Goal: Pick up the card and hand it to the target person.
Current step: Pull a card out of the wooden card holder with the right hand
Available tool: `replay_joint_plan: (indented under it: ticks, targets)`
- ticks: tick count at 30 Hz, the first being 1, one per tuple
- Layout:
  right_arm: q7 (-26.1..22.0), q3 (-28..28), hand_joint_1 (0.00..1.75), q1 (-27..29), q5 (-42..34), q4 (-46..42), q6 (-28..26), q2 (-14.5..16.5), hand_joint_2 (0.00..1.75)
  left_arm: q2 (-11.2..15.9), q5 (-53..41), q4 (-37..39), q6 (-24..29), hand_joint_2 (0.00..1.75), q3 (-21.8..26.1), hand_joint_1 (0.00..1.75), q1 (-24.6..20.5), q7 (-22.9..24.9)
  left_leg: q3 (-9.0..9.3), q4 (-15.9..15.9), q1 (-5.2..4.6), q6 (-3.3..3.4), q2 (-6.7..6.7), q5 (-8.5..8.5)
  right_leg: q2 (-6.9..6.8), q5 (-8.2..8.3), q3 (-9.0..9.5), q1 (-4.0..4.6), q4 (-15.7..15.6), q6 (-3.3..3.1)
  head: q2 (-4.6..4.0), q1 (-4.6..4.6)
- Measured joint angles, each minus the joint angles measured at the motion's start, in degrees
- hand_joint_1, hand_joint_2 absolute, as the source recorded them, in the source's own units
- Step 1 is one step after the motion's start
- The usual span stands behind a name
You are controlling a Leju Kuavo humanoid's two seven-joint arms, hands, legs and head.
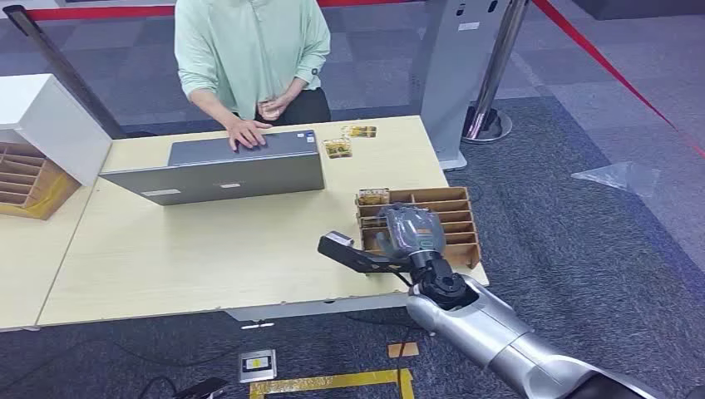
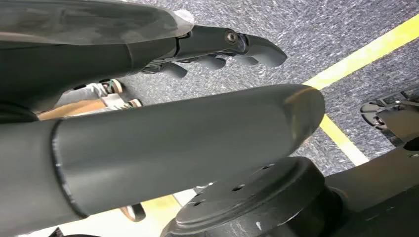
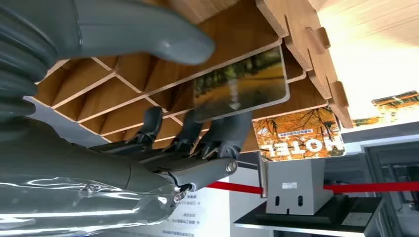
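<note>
At the lower right of the head view the robot's silver right arm rises from the bottom edge, and its right hand sits over the near left part of a wooden slotted card rack at the right end of the counter. In the right wrist view the thumb lies above and the dark fingers below a card printed with an autumn tree scene; the card stands in a slot at the end of the rack, and the fingers appear to touch its underside, though a full grip cannot be confirmed from this angle. Just beside it, another card marked HOTEL stands in the outermost slot.

The left hand shows in the left wrist view with its fingers extended open and holding nothing, above grey carpet with a yellow floor line.

Further up the head view, a grey laptop sits open toward the far side of the counter, in the centre left of the frame. Two small loose cards lie on the counter to the right of the laptop. A person in a pale green top stands at the far edge, top centre, with one hand resting on the laptop and the other raised at the waist. At the left edge a second wooden rack sits under a white box. A grey kiosk stand and a red barrier belt occupy the upper right.
</note>
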Motion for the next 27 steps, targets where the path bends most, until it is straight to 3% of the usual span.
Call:
replay_joint_plan:
  ticks: [6,11,21,27]
  targets:
    - [-0.12,-0.01,1.41,-0.04,-0.14,0.01,-0.09,0.00,1.75,-0.01,-0.12,0.01,0.00,0.00,0.00,0.00,-0.07,0.04,0.00,0.00,0.00,0.00,0.00,0.00,0.00,0.00,0.00,0.00,0.00,0.00,0.00,0.00]
    - [-0.55,-0.01,1.58,-0.06,-0.29,0.14,-1.09,0.08,1.75,-0.02,0.12,0.00,0.01,0.00,0.00,0.00,-0.18,0.08,-0.01,0.00,0.00,0.00,0.00,0.00,0.00,0.00,0.00,0.00,0.00,0.00,0.00,0.00]
    - [-1.17,0.00,1.66,-0.03,-0.17,0.22,-3.57,0.43,1.75,0.00,0.30,0.01,0.06,0.00,0.00,0.00,-0.16,-0.15,-0.01,0.00,0.00,0.00,0.00,0.00,0.00,0.00,0.00,0.00,0.00,0.00,0.00,0.03]
    - [-1.26,-0.02,1.60,0.03,0.02,-2.25,-3.64,0.44,1.75,0.02,0.57,0.02,0.09,0.00,0.00,0.00,-0.06,-0.54,0.00,0.00,0.00,0.00,0.00,0.00,0.00,0.00,-0.01,0.00,0.00,0.00,0.00,0.00]
